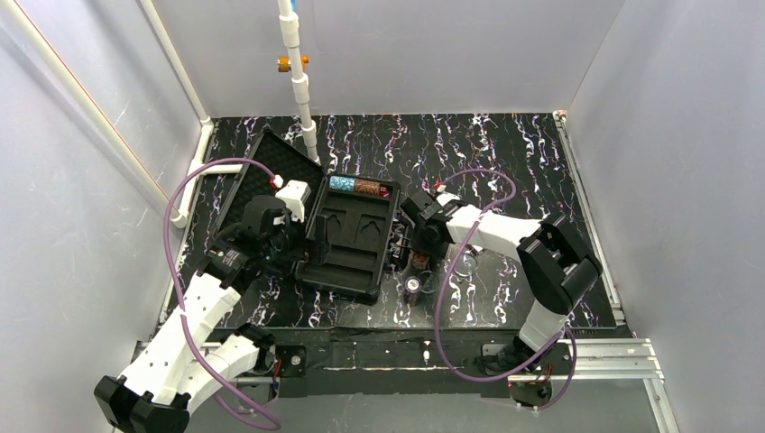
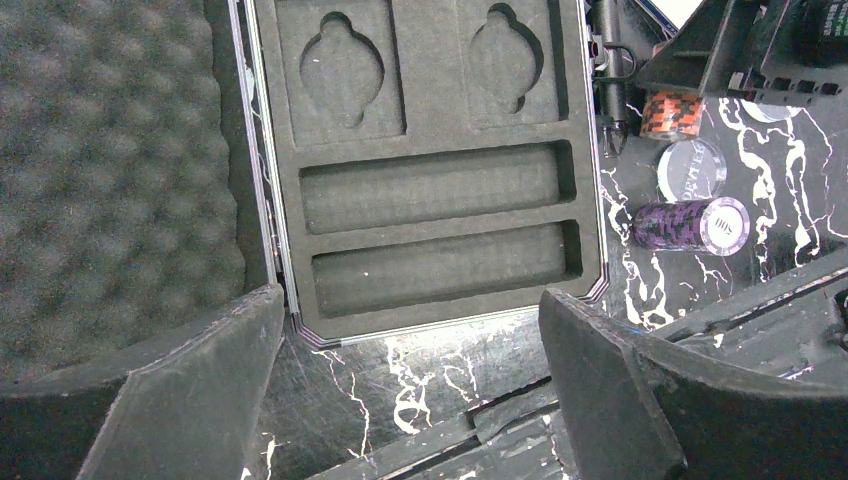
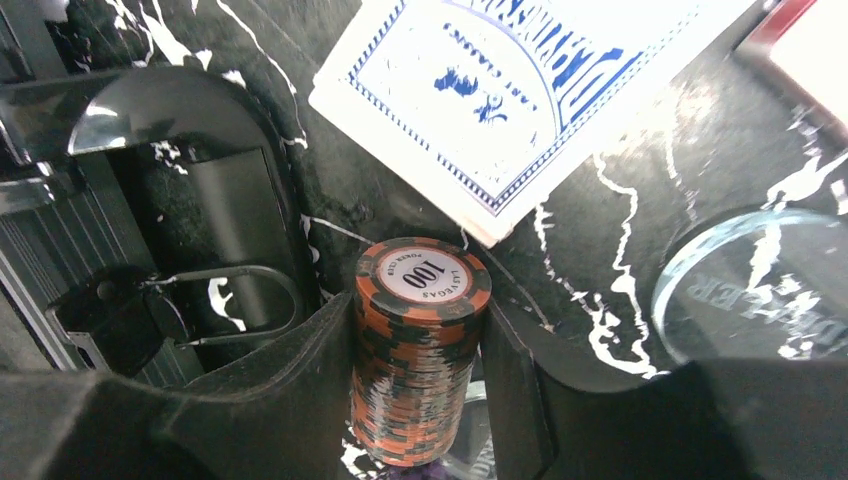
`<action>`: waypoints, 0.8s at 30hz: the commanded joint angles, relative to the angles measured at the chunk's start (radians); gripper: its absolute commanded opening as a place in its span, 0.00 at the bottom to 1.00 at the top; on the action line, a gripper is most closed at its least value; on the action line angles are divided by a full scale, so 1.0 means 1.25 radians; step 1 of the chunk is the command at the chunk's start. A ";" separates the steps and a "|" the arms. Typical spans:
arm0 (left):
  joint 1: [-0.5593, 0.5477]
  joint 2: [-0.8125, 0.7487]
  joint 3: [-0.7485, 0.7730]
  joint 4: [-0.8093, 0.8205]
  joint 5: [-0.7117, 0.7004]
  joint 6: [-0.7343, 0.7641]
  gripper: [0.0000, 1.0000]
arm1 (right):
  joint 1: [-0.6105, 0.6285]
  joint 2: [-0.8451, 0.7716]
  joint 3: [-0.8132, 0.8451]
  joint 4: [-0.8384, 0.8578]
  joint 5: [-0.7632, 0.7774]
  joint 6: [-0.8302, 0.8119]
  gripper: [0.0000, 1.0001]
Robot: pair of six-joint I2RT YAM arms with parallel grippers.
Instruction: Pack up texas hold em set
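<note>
Right wrist view: the right gripper point(image 3: 420, 320) pinches the upright brown chip stack point(image 3: 415, 380), card deck point(image 3: 500, 90) just beyond it and clear disc point(image 3: 760, 290) beside, all outside the case point(image 2: 430, 130), while the left gripper point(image 2: 410, 300) hangs spread over two empty troughs point(image 2: 430, 185), so packing looks under halfway.

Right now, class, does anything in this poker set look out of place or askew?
Yes. The purple chip stack stands upright on the table beside the tray, whose two long slots stand empty. The blue card deck lies loose outside the case, near the brown chip stack in the right gripper.
</note>
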 commanded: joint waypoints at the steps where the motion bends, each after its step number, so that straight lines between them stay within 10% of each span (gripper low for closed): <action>1: -0.001 -0.007 0.028 -0.011 -0.009 0.004 0.99 | 0.002 0.001 0.070 -0.038 0.127 -0.091 0.42; 18: -0.001 0.003 0.029 -0.011 -0.009 0.004 0.99 | 0.000 0.075 0.124 0.003 0.042 -0.477 0.40; 24: -0.001 0.007 0.029 -0.011 -0.006 0.004 0.99 | 0.000 0.092 0.144 -0.016 0.009 -0.494 0.56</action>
